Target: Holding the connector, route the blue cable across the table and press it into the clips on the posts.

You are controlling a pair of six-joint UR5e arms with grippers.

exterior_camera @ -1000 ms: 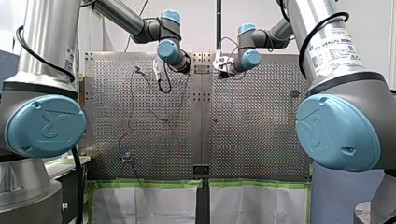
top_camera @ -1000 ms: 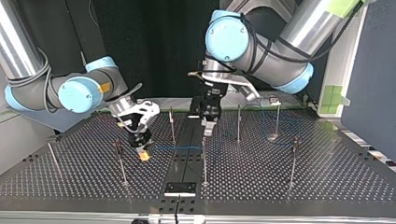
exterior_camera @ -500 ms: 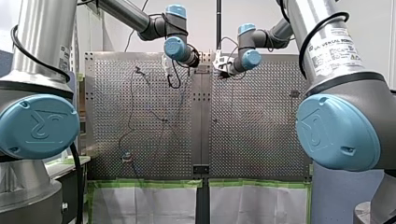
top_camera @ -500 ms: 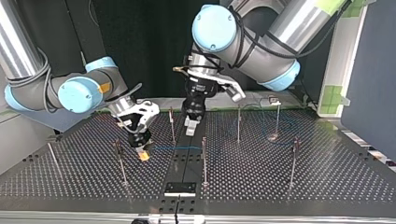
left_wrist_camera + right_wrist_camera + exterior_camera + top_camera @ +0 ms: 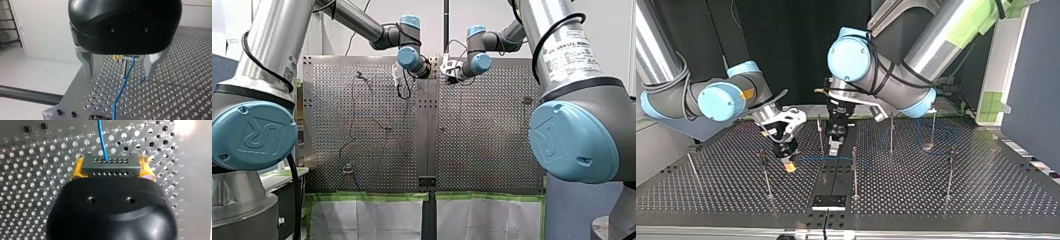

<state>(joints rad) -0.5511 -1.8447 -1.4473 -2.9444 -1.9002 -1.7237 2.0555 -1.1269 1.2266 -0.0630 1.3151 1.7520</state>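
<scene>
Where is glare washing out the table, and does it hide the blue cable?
Right wrist view: glare patch on the table ahead of my right claw, well aside of the blue cable and connector. Left wrist view: no glare; cable plain ahead of my left claw.

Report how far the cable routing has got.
Done: my right gripper is shut on the connector. In hand: my left gripper hangs open astride the blue cable beside a post. Left: pressing it into the clips; whether any already holds it cannot be told.
</scene>
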